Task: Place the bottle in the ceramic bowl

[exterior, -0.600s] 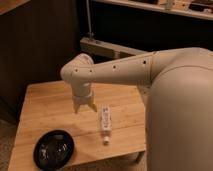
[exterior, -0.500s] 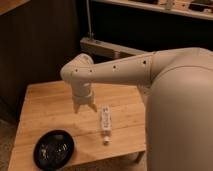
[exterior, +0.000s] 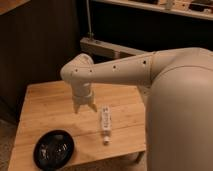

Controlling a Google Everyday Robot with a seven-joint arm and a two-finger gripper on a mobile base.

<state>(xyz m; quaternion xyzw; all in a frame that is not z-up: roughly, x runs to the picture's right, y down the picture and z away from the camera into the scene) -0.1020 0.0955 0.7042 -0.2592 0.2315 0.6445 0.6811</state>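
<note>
Pale wooden table [exterior: 45, 107] against a dark panelled wall, with the robot's cream arm [exterior: 120, 72] stretched across it from the right.

Pointing straight down, the two-finger gripper [exterior: 85, 108] hangs over the middle of the table, its fingers spread apart with nothing between them. Just to its right, not touching it, the slim white bottle with a pale label [exterior: 105, 120] lies flat on the wood, its small whitish cap toward the near edge. The round, shallow, glossy black ceramic bowl [exterior: 37, 150] sits at the near left corner, well apart from both bottle and gripper, with bare wood between them. A grey metal rail [exterior: 107, 49] runs behind the table, and the robot's bulky cream body [exterior: 180, 115] fills the right side.
</note>
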